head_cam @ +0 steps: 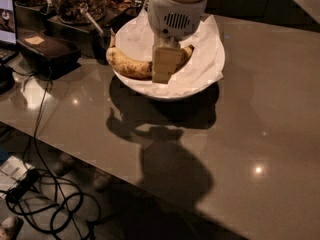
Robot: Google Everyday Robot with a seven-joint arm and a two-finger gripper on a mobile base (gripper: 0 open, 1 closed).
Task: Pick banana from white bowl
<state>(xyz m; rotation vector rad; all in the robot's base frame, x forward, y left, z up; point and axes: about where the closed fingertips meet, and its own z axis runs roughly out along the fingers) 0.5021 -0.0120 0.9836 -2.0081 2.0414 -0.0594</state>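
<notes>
The yellow, brown-spotted banana lies across the white bowl, which is lined with crumpled white paper. Its dark left end sticks out past the bowl's left rim, so it looks raised a little off the paper. My gripper comes straight down over the bowl's middle. Its beige fingers are closed around the banana's middle. The banana's right end shows just past the fingers.
The bowl stands on a glossy brown table whose front edge runs diagonally at lower left. Glass jars of nuts stand behind the bowl at left. A black box and a screen are further left. Cables lie on the floor.
</notes>
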